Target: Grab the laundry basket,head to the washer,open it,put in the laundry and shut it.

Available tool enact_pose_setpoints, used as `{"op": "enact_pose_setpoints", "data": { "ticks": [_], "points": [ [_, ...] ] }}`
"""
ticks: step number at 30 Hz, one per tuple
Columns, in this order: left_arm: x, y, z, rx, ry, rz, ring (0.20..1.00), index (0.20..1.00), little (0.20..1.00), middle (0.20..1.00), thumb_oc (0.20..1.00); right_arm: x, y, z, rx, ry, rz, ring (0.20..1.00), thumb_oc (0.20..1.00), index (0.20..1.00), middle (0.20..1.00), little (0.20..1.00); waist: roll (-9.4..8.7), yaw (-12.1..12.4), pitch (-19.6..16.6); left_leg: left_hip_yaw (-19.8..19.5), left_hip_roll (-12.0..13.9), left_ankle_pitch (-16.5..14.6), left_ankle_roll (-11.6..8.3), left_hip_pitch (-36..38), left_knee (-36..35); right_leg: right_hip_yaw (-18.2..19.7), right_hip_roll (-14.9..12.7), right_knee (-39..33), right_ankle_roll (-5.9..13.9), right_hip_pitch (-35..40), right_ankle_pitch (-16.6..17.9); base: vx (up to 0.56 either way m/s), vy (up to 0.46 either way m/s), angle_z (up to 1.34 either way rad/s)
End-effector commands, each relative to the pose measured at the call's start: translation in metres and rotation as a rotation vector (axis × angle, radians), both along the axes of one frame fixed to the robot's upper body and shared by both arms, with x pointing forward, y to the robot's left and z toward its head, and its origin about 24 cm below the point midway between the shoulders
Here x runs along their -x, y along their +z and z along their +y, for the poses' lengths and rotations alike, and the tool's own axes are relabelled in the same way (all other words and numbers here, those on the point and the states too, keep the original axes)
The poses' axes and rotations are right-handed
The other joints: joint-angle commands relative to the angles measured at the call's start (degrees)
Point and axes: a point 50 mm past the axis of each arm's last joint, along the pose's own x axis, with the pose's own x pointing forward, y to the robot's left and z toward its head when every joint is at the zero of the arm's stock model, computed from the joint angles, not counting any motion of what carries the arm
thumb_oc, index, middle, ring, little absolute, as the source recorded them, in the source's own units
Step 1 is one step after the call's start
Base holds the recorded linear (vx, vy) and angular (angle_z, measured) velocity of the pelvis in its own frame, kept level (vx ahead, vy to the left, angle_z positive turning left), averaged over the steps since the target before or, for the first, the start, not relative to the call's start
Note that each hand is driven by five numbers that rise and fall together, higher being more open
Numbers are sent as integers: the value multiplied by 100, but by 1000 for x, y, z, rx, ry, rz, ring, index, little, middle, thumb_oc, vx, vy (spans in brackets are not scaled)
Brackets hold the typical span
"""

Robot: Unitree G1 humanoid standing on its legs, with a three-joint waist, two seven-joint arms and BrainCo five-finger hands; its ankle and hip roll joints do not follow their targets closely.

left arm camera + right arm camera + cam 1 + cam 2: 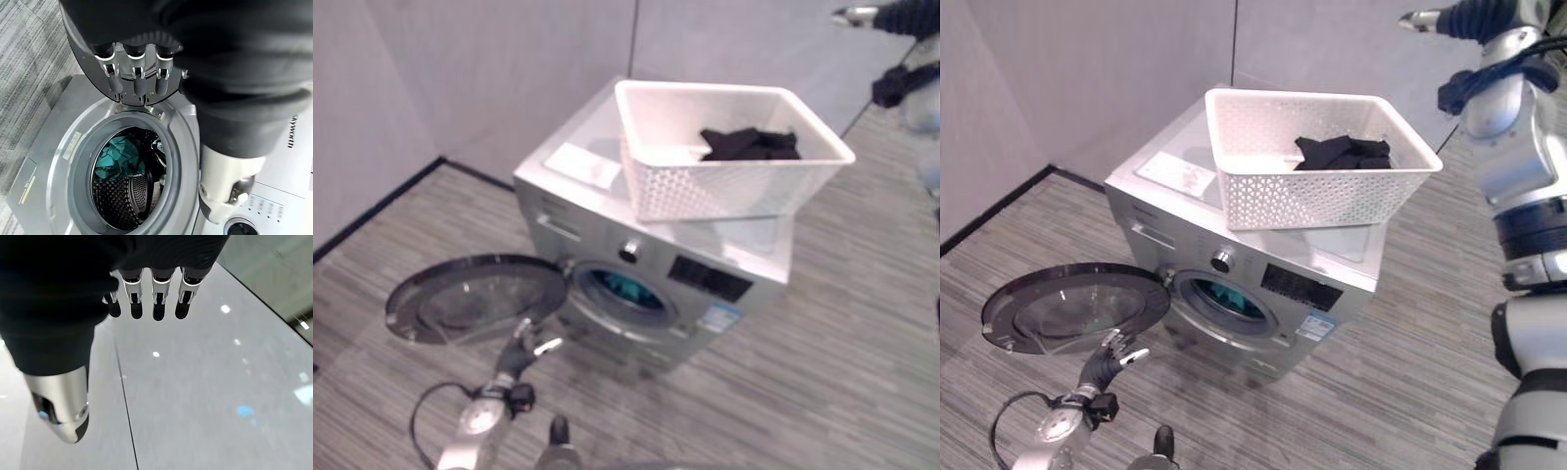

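My left hand (1108, 363) hangs open-fingered just below the washer (1234, 284)'s swung-open door (1072, 306), my right hand (146, 293) raised, fingers straight, while the white basket (1317, 171) sits atop the machine.

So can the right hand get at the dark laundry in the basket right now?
Probably yes: the white laundry basket on the washer is open-topped, the dark laundry lies uncovered, and the raised, open right hand has nothing between it and the clothes.

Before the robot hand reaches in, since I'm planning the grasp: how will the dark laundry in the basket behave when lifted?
The dark laundry lies crumpled, so it will probably hang floppy. It looks light and unlikely to slip from the white basket atop the washer.
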Motion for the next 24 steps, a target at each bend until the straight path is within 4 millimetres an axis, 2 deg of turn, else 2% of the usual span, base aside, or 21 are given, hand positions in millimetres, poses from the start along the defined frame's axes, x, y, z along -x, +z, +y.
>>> {"op": "enact_pose_setpoints", "data": {
  "ticks": [1,2,3,4,5,6,7,9,10,11,13,14,16,17,18,20,21,22,24],
  "points": [
    [-12,17,-5,-46,-125,-83,1000,1000,1000,1000,1000,6,26,3,-3,12,-49,1000,1000,1000,1000,1000,112,133,-93,-416,223,-1178,272,-86,1064,237,-481,1310,193,-367,-143,81,155,-1],
    [-12,17,-5,-46,-125,-83,1000,1000,1000,1000,1000,6,26,3,-3,12,-50,1000,1000,1000,1000,1000,102,132,-103,-414,210,-1159,281,-105,1056,240,-494,1312,196,-390,-131,83,269,-4],
    [-12,17,-5,-58,-139,-79,1000,1000,1000,1000,1000,5,24,1,20,-1,-19,1000,1000,1000,1000,1000,143,24,-21,-498,43,-1200,447,-10,1017,550,-622,2158,240,-780,355,18,165,-3],
    [-12,17,-5,-57,-139,-80,1000,1000,1000,1000,1000,5,25,1,20,-1,-20,1000,1000,1000,1000,1000,136,27,-31,-491,29,-1177,457,-30,1007,562,-636,2166,242,-813,367,5,228,-2],
    [-14,18,-6,-55,-145,-81,1000,1000,1000,1000,1000,6,27,2,28,-5,-15,1000,1000,1000,1000,1000,194,-59,72,-571,-13,-1169,536,-2,1012,849,-593,2693,235,-1089,549,-52,136,13],
    [-17,19,-7,-57,-153,-88,1000,1000,1000,1000,1000,7,29,3,31,1,-17,1000,1000,1000,1000,1000,249,-108,133,-603,-40,-1136,598,-18,991,1159,-471,3125,212,-1431,553,-21,178,18],
    [-18,20,-8,-61,-163,-96,1000,1000,1000,1000,1000,7,29,2,31,-2,-15,1000,1000,1000,1000,1000,311,-169,164,-648,-75,-1158,630,14,973,1333,-376,3192,215,-1548,521,40,128,26],
    [-20,24,-8,-56,-170,-112,1000,1000,1000,1000,1000,8,32,-2,22,-11,-8,1000,1000,1000,1000,1000,351,-187,165,-651,-138,-1200,619,64,908,1362,-353,2684,154,-1588,271,117,14,15],
    [-22,26,-6,-52,-164,-122,1000,1000,1000,1000,1000,9,35,-6,19,-21,6,1000,1000,1000,1000,1000,344,-218,172,-676,-180,-1216,548,61,867,1417,-369,1793,130,-1566,50,97,-49,0],
    [-22,26,-6,-50,-163,-122,1000,1000,1000,1000,1000,8,36,-6,20,-20,5,1000,1000,1000,1000,1000,365,-229,180,-687,-166,-1222,544,76,863,1390,-353,1723,128,-1511,74,92,-94,-9],
    [-22,25,-5,-37,-141,-119,1000,1000,1000,1000,1000,9,38,-7,7,-15,16,1000,1000,1000,1000,1000,357,-310,215,-738,-127,-1277,467,132,837,1597,-421,909,197,-1643,321,98,-140,-1],
    [-22,22,-4,-34,-116,-109,1000,1000,1000,1000,1000,10,38,-6,18,-3,27,1000,1000,1000,1000,1000,271,-390,228,-775,-128,-1331,427,195,855,1909,-366,768,271,-1700,462,92,-132,18],
    [-21,20,-4,-35,-113,-100,1000,1000,1000,1000,1000,12,37,-6,18,13,31,1000,1000,1000,1000,1000,203,-404,200,-792,-146,-1347,405,239,852,1988,-339,692,285,-1626,498,78,-93,35],
    [-21,19,-4,-36,-114,-100,1000,1000,1000,1000,1000,12,36,-6,17,13,31,1000,1000,1000,1000,1000,197,-401,202,-792,-148,-1346,405,247,848,1986,-342,680,287,-1614,502,170,-184,64],
    [-19,14,-6,-30,-101,-79,1000,1000,1000,1000,1000,13,29,-5,26,36,45,1000,1000,1000,1000,1000,123,-419,69,-801,-49,-1306,344,394,695,1936,-265,602,295,-1516,557,193,-198,61],
    [-12,9,-11,-3,-114,-56,1000,1000,1000,1000,1000,13,18,-9,44,46,103,1000,1000,1000,1000,1000,100,-438,-127,-840,112,-1227,258,544,451,1776,-170,368,269,-1290,513,236,-242,25],
    [-12,9,-11,-2,-114,-56,1000,1000,1000,1000,1000,13,18,-9,45,46,103,1000,1000,1000,1000,1000,108,-443,-127,-846,119,-1220,254,556,434,1764,-164,355,266,-1275,517,180,-254,-17],
    [-9,6,-17,10,-154,-38,1000,1000,1000,1000,1000,12,19,-12,46,53,153,1000,1000,1000,1000,1000,91,-465,-207,-886,265,-1113,159,574,322,1673,-42,273,218,-1175,431,88,-173,-27],
    [-9,6,-20,16,-162,-35,1000,1000,1000,1000,1000,12,22,-11,45,64,159,1000,1000,1000,1000,1000,105,-476,-206,-871,307,-1082,130,593,285,1651,-4,288,201,-1177,402,62,-135,-19]
  ]
}}
